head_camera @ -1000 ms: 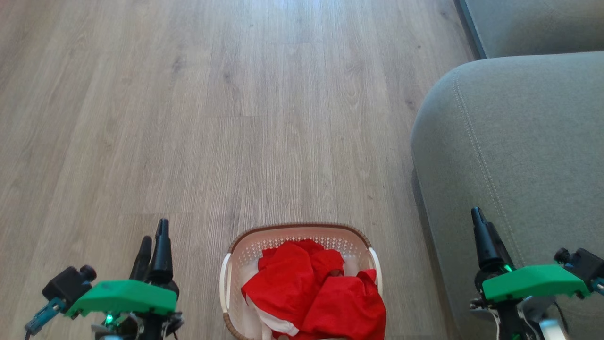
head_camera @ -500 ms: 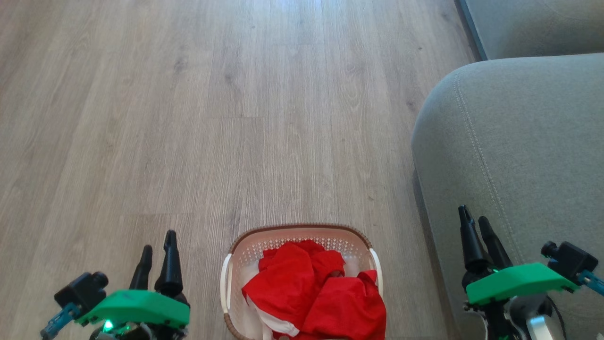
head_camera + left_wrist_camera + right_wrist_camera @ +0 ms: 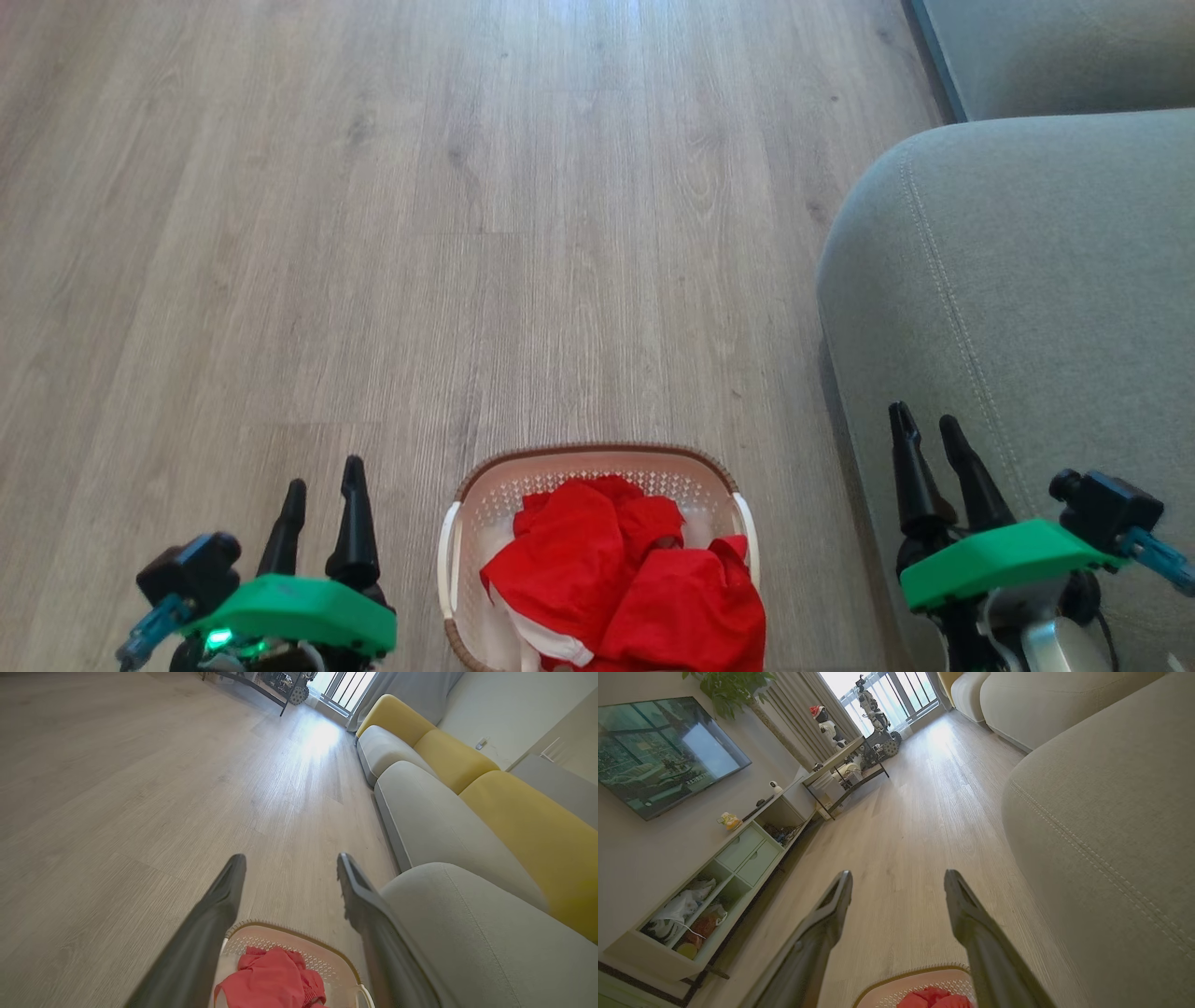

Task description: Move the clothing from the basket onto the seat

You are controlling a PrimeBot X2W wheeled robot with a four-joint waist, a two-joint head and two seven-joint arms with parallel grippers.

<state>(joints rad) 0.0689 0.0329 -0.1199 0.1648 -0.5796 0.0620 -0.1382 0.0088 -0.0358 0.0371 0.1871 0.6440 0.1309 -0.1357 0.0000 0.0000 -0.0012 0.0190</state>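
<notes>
- Clothing (image 3: 621,579) is lying heaped in the basket (image 3: 597,459), between the two grippers and nearer the robot than their fingertips.
- Left gripper (image 3: 325,474) is standing with jaws spread, holding nothing; the basket is sitting just to its right.
- Right gripper (image 3: 924,415) is likewise spread and empty; the seat (image 3: 1027,280) is lying close on its right.
- Step in hand, as judged: the reach. One gripper is needing to descend onto the highest red fold, jaws straddling it, clear of the basket wall.
- Closing on a thick bunch is advisable; a thin layer is likely to slip.
</notes>
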